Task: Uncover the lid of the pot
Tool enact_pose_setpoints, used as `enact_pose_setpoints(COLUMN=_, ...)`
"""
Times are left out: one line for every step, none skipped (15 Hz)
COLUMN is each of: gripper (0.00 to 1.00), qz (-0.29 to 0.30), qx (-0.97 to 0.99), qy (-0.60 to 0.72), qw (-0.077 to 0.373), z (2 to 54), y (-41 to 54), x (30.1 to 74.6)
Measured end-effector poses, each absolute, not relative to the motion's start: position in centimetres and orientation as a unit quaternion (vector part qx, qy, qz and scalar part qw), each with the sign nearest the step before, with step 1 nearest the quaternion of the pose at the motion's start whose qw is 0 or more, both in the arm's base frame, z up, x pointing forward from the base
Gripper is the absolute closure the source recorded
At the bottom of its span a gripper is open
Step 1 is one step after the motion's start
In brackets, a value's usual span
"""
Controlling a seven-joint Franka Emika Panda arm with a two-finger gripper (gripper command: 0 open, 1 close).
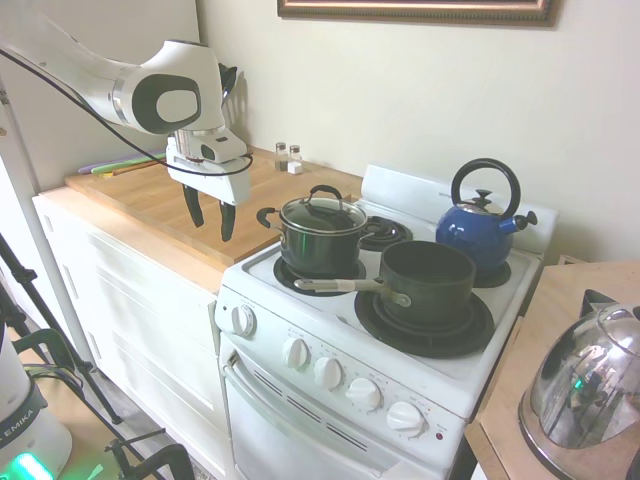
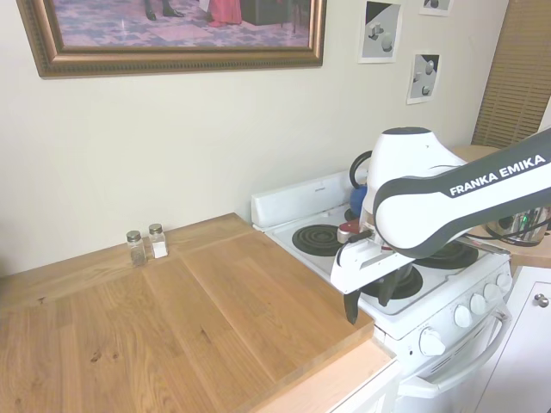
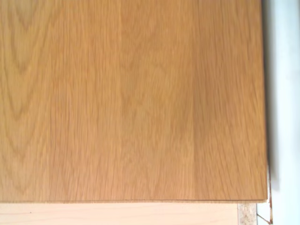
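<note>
One pot [image 1: 320, 247] on front-left burner, one lid [image 1: 322, 213] seated on top. Gripper [image 1: 210, 214] above wooden counter [image 1: 160, 200] beside stove [image 1: 300, 330], fingers apart, holding nothing. One saucepan [image 1: 425, 280], one blue kettle [image 1: 478, 228], two shakers [image 2: 145, 246].

I see a blue kettle [image 1: 478, 226] on the back burner, a saucepan [image 1: 425, 280] on the front one, salt and pepper shakers [image 2: 145, 246] on the wooden counter [image 1: 150, 200], and a steel kettle [image 1: 588, 385] at right.
</note>
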State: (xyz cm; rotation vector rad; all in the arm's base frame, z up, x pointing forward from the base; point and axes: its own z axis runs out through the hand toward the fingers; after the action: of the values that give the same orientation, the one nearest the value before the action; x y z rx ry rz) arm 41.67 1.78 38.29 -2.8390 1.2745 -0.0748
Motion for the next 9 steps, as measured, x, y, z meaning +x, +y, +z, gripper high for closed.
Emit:
enact_pose_setpoints(gripper=0.0, qz=-0.023, qx=-0.912, qy=0.409, qw=0.014, z=38.2, y=1.8, x=41.7)
enact_pose_setpoints(gripper=0.0, qz=-0.02, qx=-0.912, qy=0.409, qw=0.013, z=38.0, y=1.7, x=41.7)
enact_pose_setpoints(gripper=0.0, qz=-0.021, qx=-0.911, qy=0.411, qw=0.014, z=38.1, y=1.4, x=41.7)
enact_pose_setpoints(gripper=0.0, qz=-0.025, qx=-0.909, qy=0.417, qw=0.016, z=38.4, y=0.9, x=41.7)
enact_pose_setpoints(gripper=0.0, qz=-0.034, qx=-0.905, qy=0.424, qw=0.021, z=39.3, y=0.2, x=41.5)
enact_pose_setpoints(gripper=0.0, qz=-0.044, qx=-0.9, qy=0.433, qw=0.028, z=40.3, y=-0.7, x=40.9)
enact_pose_setpoints(gripper=0.0, qz=-0.057, qx=-0.895, qy=0.442, qw=0.037, z=41.4, y=-1.6, x=40.0)
enact_pose_setpoints(gripper=0.0, qz=-0.073, qx=-0.887, qy=0.453, qw=0.047, z=42.7, y=-2.7, x=38.8)
enact_pose_setpoints(gripper=0.0, qz=-0.086, qx=-0.878, qy=0.468, qw=0.057, z=44.1, y=-3.9, x=37.6)
